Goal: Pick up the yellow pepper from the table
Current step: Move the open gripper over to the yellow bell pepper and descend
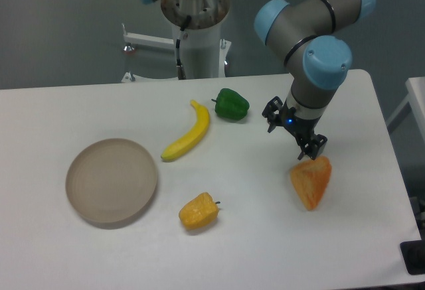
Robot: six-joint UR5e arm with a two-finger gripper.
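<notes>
While gripper (293,131) hovers, yellow pepper (198,212) sits unobstructed — mid-table (60,257).

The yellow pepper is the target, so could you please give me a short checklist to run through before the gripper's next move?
1. Yellow pepper in plain view on the table: ok.
2. Pepper free of neighbours, apart from plate and banana: ok.
3. Gripper positioned over pepper: not ok; it is beside the orange wedge.
4. Gripper holding nothing: ok.
5. Path to the pepper unobstructed: ok, probably.
</notes>
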